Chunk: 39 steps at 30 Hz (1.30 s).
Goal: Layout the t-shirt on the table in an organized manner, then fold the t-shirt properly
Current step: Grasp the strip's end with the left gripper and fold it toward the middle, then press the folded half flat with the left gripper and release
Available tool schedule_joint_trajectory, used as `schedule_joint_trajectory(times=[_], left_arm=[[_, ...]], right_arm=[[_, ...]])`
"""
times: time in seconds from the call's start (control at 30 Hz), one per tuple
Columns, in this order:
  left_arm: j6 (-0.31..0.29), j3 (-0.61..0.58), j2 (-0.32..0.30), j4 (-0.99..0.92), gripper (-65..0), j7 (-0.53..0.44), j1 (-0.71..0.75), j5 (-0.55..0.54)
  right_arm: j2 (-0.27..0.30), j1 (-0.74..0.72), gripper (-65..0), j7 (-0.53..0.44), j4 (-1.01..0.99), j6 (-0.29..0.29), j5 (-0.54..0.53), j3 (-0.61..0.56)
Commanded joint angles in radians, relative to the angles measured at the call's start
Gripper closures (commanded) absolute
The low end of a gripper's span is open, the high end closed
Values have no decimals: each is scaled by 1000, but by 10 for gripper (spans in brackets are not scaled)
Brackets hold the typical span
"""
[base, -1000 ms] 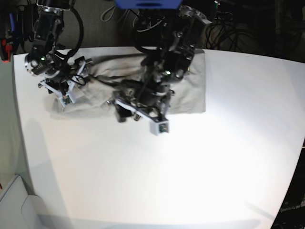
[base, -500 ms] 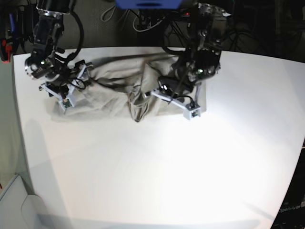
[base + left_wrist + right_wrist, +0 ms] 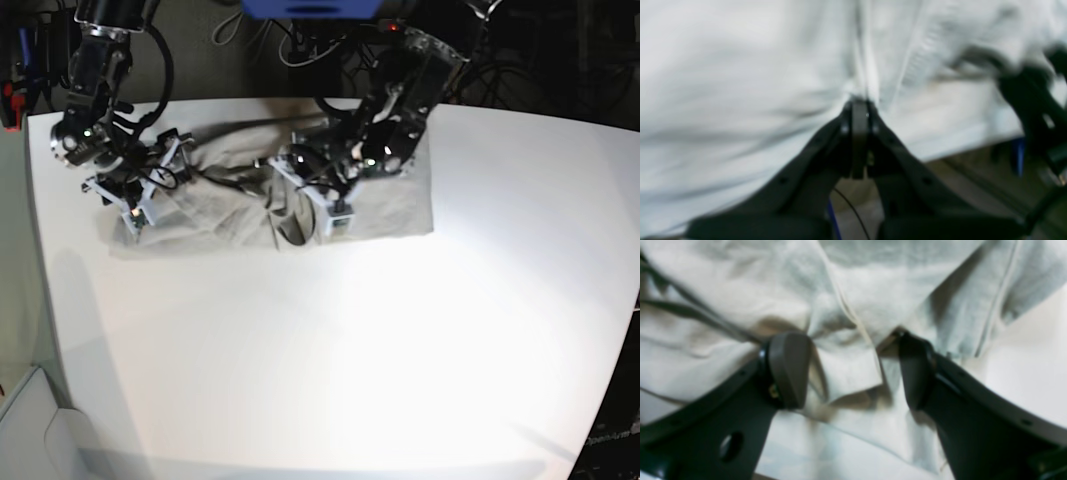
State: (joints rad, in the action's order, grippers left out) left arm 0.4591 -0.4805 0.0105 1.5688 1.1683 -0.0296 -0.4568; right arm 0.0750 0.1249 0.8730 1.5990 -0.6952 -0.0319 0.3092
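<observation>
L gripper clenched on t-shirt fold, frame center; R gripper released.
Pull slow, keep cloth low over table to avoid bunching.

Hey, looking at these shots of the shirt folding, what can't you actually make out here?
- Base view: the t-shirt middle and the left gripper tips are hidden under the arm.
- Left wrist view: motion blur smears the cloth's seams.
- Right wrist view: frame edges cut off the shirt around the right gripper, so which part lies there is unclear.
</observation>
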Motion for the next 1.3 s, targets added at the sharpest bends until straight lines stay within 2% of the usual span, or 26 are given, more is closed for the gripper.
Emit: schedule_joint_trajectory(times=[0.0, 0.13, 0.2, 0.27, 0.37, 0.43, 0.57, 0.73, 0.93, 1.07, 1.17, 1.27], left_arm=[[0, -53, -10, 26, 0, -6, -23, -72], [-18, -159, -54, 169, 0, -155, -59, -158], [-18, -152, -93, 235, 0, -228, -57, -167], [-13, -137, -126, 275, 0, -261, -56, -167], [-10, -68, -200, 298, 0, -258, -25, -168], [16, 15, -248, 295, 0, -233, 32, -168], [30, 145, -306, 262, 0, -198, 121, -161], [28, 230, -317, 153, 0, -212, 135, -161], [27, 202, -309, -23, 0, -319, 46, -161], [27, 142, -307, -103, 0, -376, -20, -164], [27, 115, -307, -106, 0, -373, -46, -168], [27, 115, -307, -100, 0, -373, -48, -168]], right_arm=[[3, 11, -435, 76, -13, -3, 51, -2], [1, 11, -435, 76, -13, -3, 51, -2], [1, 11, -435, 76, -13, -3, 51, -2], [3, 11, -435, 76, -13, -3, 51, -2], [3, 9, -435, 79, -9, -3, 51, 3], [4, -4, -435, 85, 5, -3, 51, 5], [13, -9, -438, 99, 62, -3, 53, 6], [16, -29, -439, 193, 143, -3, 53, 8], [12, -61, -439, 266, 209, -3, 53, 21], [-1, -123, -440, 334, 223, -3, 53, 95], [-2, -170, -444, 401, 206, -3, 53, 178], [-2, -215, -477, 463, 176, -3, 53, 242]])
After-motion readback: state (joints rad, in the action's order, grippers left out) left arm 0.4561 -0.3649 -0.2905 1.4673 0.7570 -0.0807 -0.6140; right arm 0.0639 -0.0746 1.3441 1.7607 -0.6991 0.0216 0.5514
